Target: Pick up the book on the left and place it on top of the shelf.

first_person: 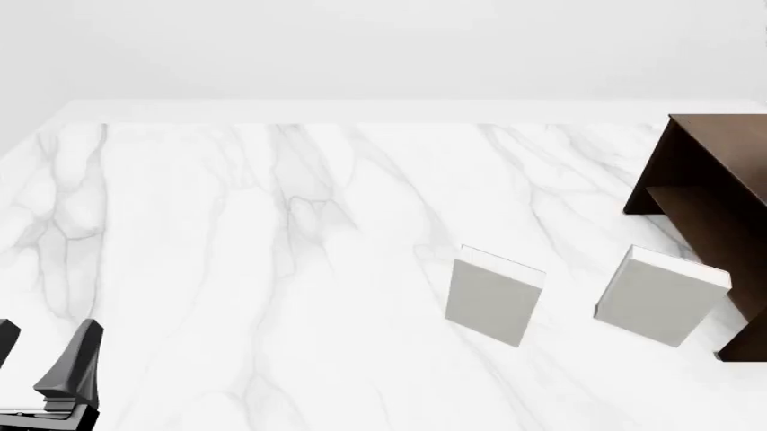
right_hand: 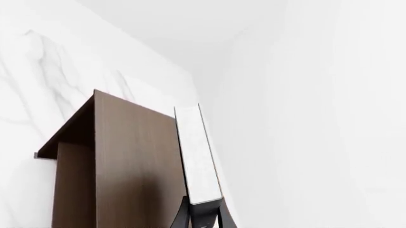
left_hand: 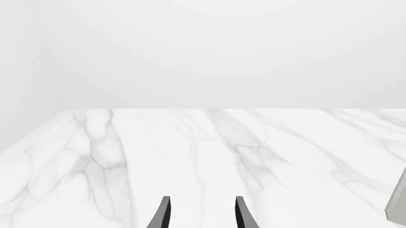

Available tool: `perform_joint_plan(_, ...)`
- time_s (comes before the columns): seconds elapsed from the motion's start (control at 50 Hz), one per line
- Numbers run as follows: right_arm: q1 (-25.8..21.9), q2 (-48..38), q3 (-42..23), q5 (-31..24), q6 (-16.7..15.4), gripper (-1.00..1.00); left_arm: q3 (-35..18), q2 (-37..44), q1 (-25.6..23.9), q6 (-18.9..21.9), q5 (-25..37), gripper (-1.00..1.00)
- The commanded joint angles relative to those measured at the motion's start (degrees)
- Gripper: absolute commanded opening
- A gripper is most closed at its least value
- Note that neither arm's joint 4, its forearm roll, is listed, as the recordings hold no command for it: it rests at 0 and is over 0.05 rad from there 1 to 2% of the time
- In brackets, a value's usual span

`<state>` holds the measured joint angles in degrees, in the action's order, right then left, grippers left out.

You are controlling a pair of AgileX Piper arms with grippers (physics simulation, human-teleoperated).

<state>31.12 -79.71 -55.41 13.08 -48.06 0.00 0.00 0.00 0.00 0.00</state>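
Right jaws: closed on the book, pinching its near end between two dark fingers; seen only in the right wrist view, out of the front view.
Left jaws: parted, nothing between them; two dark fingertips over bare tabletop. In the front view the left gripper sits low at the near left corner.
Book, place: held in the right gripper, at the right edge of the shelf, over its flat brown top; whether it touches the board cannot be told.
Book, long axis: runs straight away from the gripper along the fingers, far end pointing off past the shelf's far edge.
Book, face shown: the light page edge, with a thin dark cover line on each side.
Shelf: dark brown wood, at the far right of the tabletop in the front view, cut by the frame.
Other books: two pale grey ones standing upright on the tabletop, the left grey book well apart from the shelf, the right grey book just beside it.
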Motion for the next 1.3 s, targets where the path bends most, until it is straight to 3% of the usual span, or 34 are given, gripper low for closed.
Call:
perform_joint_plan(0.02,0.37,-1.05,-0.39,1.89,0.33,-1.0,0.0,0.0,0.0,0.0,0.0,1.0)
perform_joint_plan(0.8,-0.14,-5.45,3.21,5.71,0.88,-1.0,0.0,0.0,0.0,0.0,0.0,1.0)
perform_joint_plan(0.82,-0.22,-5.49,3.17,5.61,0.92,1.0,0.0,0.0,0.0,0.0,0.0,1.0)
perform_joint_plan(1.3,-3.17,-0.06,8.97,4.68,4.86,1.0,0.0,0.0,0.0,0.0,0.0,1.0)
